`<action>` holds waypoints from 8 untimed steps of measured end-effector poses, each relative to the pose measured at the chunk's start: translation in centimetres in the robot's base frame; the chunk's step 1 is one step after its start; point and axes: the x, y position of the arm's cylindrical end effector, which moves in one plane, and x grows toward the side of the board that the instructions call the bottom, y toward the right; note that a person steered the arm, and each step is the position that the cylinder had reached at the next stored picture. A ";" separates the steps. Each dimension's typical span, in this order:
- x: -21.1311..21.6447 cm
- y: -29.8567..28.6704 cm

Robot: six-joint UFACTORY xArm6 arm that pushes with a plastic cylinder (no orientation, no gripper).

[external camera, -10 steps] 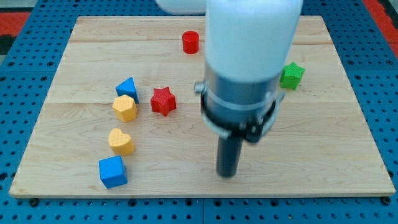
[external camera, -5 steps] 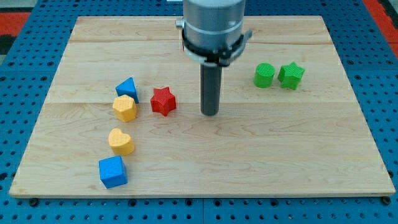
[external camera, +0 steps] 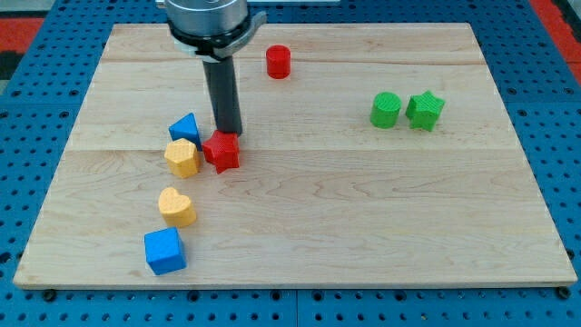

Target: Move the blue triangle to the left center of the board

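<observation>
The blue triangle (external camera: 186, 127) lies on the wooden board (external camera: 300, 227) at the left, just above a yellow hexagon block (external camera: 182, 158). My tip (external camera: 227, 133) stands right of the blue triangle and touches the top edge of the red star (external camera: 221, 151), which sits against the yellow hexagon's right side. The rod rises from there to the view's top.
A yellow heart (external camera: 176, 206) and a blue cube (external camera: 164, 251) lie at the lower left. A red cylinder (external camera: 278, 62) stands near the top centre. A green cylinder (external camera: 386, 110) and a green star (external camera: 425, 110) sit at the right.
My tip has swept from the lower centre up and left to the red star. The red star has shifted left and down against the yellow hexagon.
</observation>
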 end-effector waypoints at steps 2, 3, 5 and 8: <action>-0.4 -8.8; -0.4 -10.8; -4.4 -10.8; -4.1 -13.0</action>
